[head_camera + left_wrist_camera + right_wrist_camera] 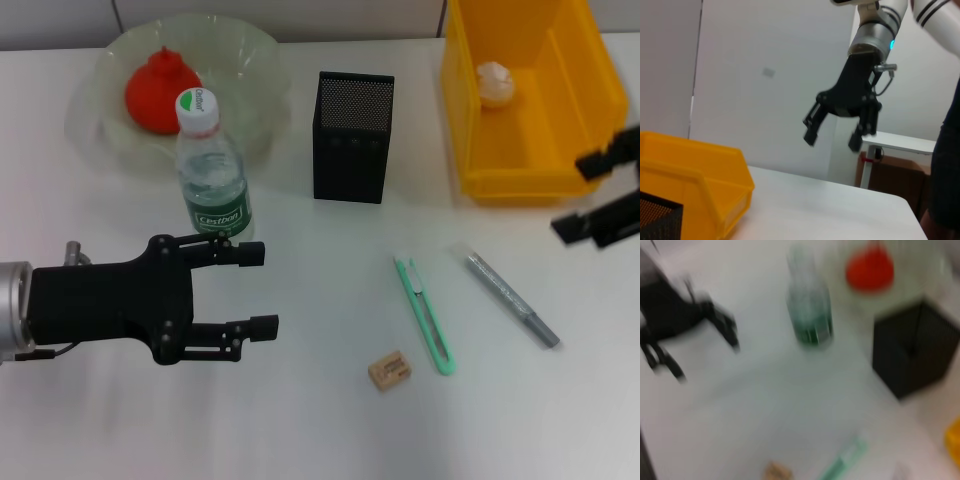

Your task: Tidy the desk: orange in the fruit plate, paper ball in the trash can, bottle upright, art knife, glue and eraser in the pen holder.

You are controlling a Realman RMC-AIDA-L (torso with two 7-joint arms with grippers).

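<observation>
The bottle (212, 170) stands upright in front of the fruit plate (250, 60), which holds the orange (160, 90). The paper ball (494, 84) lies in the trash can (520, 185). The pen holder (352, 135) stands mid-desk. The art knife (426, 315), the glue (512, 298) and the eraser (389, 370) lie on the desk (320, 420). My left gripper (260, 290) is open and empty, just in front of the bottle. My right gripper (590, 195) is open and empty above the desk, in front of the trash can; it also shows in the left wrist view (832, 141).
The right wrist view is blurred but shows the bottle (810, 315), the orange (870, 270), the pen holder (912, 347), the eraser (777, 471) and the left gripper (702, 352). The left wrist view shows the trash can (695, 175) and the desk's far edge.
</observation>
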